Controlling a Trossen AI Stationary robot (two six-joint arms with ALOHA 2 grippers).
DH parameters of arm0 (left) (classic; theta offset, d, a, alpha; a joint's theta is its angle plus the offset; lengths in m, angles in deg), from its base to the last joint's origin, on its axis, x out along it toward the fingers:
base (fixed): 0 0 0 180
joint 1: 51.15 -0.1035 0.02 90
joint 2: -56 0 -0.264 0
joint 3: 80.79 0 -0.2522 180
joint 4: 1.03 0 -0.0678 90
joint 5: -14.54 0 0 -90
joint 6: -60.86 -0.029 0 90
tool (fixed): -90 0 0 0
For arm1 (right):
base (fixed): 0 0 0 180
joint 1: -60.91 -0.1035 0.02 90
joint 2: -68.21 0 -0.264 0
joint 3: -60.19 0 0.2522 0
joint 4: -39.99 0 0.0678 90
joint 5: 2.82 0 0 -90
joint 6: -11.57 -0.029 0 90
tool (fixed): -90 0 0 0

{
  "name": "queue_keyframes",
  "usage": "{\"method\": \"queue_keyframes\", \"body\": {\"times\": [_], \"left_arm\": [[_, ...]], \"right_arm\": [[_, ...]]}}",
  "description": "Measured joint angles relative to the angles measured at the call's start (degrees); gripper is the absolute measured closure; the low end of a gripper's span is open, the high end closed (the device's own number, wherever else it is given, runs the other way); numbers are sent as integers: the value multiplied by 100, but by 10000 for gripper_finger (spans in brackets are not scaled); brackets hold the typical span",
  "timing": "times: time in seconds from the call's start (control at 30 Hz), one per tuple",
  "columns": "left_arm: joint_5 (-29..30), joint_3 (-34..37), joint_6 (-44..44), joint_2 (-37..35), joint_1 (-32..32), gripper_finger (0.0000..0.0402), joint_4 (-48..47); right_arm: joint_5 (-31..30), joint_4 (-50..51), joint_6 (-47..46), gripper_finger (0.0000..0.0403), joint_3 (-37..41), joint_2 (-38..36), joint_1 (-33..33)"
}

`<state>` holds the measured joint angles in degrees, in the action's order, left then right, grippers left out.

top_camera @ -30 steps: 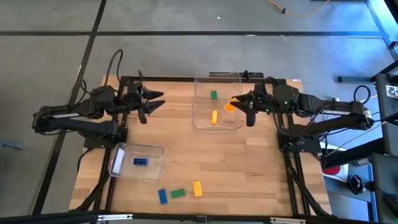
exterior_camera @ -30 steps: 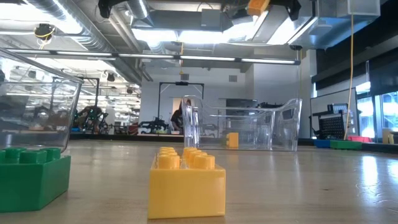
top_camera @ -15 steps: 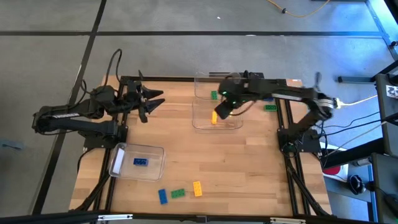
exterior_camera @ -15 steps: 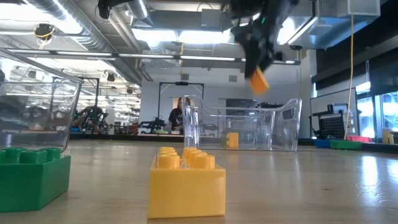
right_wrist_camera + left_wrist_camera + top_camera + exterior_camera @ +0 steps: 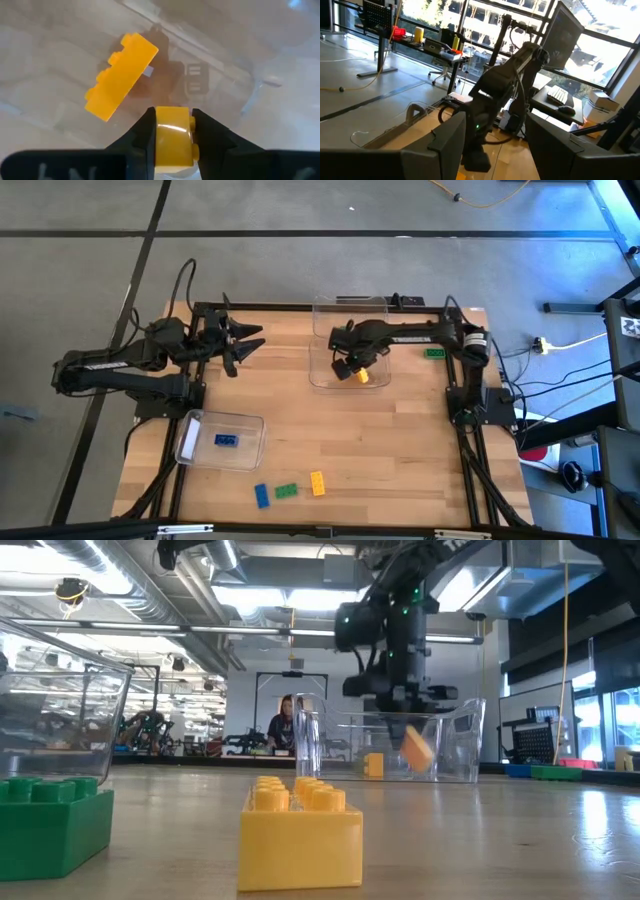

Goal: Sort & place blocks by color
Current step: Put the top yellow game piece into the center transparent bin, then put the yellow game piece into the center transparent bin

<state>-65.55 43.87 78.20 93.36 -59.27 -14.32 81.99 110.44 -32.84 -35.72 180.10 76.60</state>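
My right gripper (image 5: pixel 352 368) reaches down into the nearer of two clear bins (image 5: pixel 318 376) at the table's far middle, shut on a yellow-orange block (image 5: pixel 173 136). A second yellow-orange block (image 5: pixel 121 75) lies on that bin's floor just beyond the fingers, also seen in the low view (image 5: pixel 373 764). My left gripper (image 5: pixel 240 342) waits open above the table's far left. A blue block (image 5: pixel 226 440) lies in a clear bin (image 5: pixel 250 423) at near left. Blue (image 5: pixel 261 495), green (image 5: pixel 286 490) and yellow (image 5: pixel 317 483) blocks rest on the table near its front edge. My right gripper pinches the yellow-orange block by its studded top and its underside between its two fingers. The fingers come from above, pointing down into the bin. The block (image 5: pixel 416 750) hangs tilted below the fingers, inside the bin walls and just above the bin floor.
The farther clear bin (image 5: pixel 350 305) stands right behind the nearer one. A small green piece (image 5: pixel 435 352) lies at the table's right edge by the right arm. Bare wood spreads across the table's middle (image 5: pixel 350 430). A person (image 5: pixel 286 730) stands far off in the room.
My right gripper has come down into the nearer clear bin, carrying the yellow-orange block. The block has gone from high above the bin to just above its floor.
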Motion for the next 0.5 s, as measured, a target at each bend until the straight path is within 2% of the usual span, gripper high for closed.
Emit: {"method": "queue_keyframes", "body": {"times": [0.27,0.5], "left_arm": [[-12,0,-78,0,0,205,0],[-12,0,-146,0,0,205,0]], "right_arm": [[38,-341,-485,303,0,127,2],[33,-422,-483,201,0,132,7]]}}
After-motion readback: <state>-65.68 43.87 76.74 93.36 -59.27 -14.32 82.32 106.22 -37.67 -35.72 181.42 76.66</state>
